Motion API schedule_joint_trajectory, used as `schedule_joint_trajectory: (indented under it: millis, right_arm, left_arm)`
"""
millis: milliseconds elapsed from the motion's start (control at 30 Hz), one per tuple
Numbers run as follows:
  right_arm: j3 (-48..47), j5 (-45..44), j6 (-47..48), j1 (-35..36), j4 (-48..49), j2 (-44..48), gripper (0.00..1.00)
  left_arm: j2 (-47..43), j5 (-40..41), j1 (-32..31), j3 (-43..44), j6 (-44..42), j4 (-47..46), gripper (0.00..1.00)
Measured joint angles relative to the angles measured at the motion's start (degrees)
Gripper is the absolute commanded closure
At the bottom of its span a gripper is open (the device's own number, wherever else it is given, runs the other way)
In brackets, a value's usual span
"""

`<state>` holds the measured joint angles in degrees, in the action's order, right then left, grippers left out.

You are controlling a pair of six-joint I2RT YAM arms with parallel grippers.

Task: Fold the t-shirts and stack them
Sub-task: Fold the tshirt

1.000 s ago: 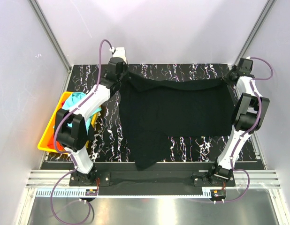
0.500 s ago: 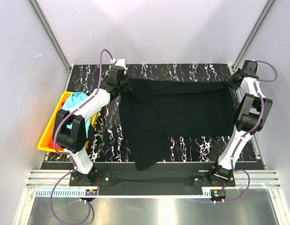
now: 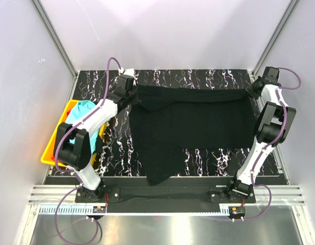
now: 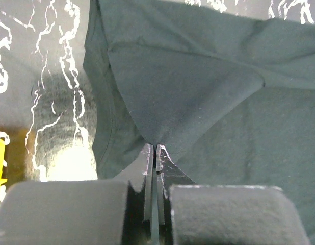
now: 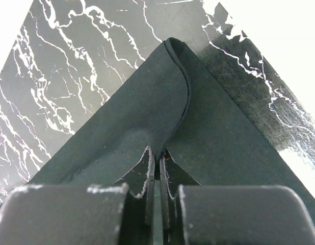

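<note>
Black t-shirt (image 3: 193,120): I hold its far corners, left gripper (image 4: 155,148) and right gripper (image 5: 157,150) clamped; bare table (image 3: 116,148) left, near-right.

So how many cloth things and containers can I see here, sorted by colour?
large black cloth t-shirt, spread out flat: 1
turquoise cloth garment, in the bin: 1
red-orange cloth, in the bin: 1
yellow plastic bin: 1
Total: 4
Part of the bin is hidden, so more may lie inside.
</note>
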<state>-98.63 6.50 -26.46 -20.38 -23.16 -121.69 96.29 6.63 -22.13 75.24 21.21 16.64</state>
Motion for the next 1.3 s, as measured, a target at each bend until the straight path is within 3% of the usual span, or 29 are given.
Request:
schedule_joint_trajectory:
  millis: [333, 467, 500, 533, 633, 733, 800, 933, 1200, 1300]
  right_arm:
    - [0.0, -0.8, 0.1, 0.0, -0.7, 0.0, 0.91]
    - [0.0, -2.2, 0.2, 0.0, -1.8, -0.1, 0.83]
    - [0.0, -2.6, 0.1, 0.0, -2.3, -0.2, 0.81]
    - [0.0, -3.2, 0.2, 0.0, -2.9, -0.3, 0.78]
    - [-0.4, -5.8, 0.3, 0.0, -5.1, -1.0, 0.57]
    - [-2.2, -8.0, 0.7, -0.1, -8.0, -2.2, 0.38]
    - [-3.9, -8.9, 1.0, -0.1, -9.3, -3.0, 0.31]
    - [-7.2, -9.4, 1.3, -0.2, -10.7, -3.5, 0.28]
    - [-17.7, -7.8, 3.6, -0.2, -11.0, -9.0, 0.32]
    - [-21.3, -6.8, 4.5, -0.2, -11.0, -12.5, 0.33]
  left_arm:
    - [-0.7, -0.5, 0.0, -1.9, 1.6, 0.9, 1.0]
    - [-1.9, -1.8, 0.0, -4.8, 3.1, 1.1, 1.0]
    - [-2.3, -2.3, 0.1, -5.6, 3.4, 1.1, 0.97]
    - [-3.2, -2.9, 0.1, -6.9, 3.9, 0.9, 0.74]
    - [-6.5, -4.5, 0.3, -11.0, 5.4, 1.0, 0.42]
    - [-9.9, -5.1, 1.7, -13.1, 6.0, 1.8, 0.36]
    - [-11.0, -5.6, 3.8, -12.8, 5.8, 1.4, 0.34]
    - [-7.6, -6.9, 8.4, -7.2, 5.2, 1.3, 0.33]
    - [14.0, -8.5, 10.1, 15.2, 1.8, -1.6, 0.39]
    - [20.3, -8.5, 10.1, 19.6, 1.0, -2.6, 0.39]
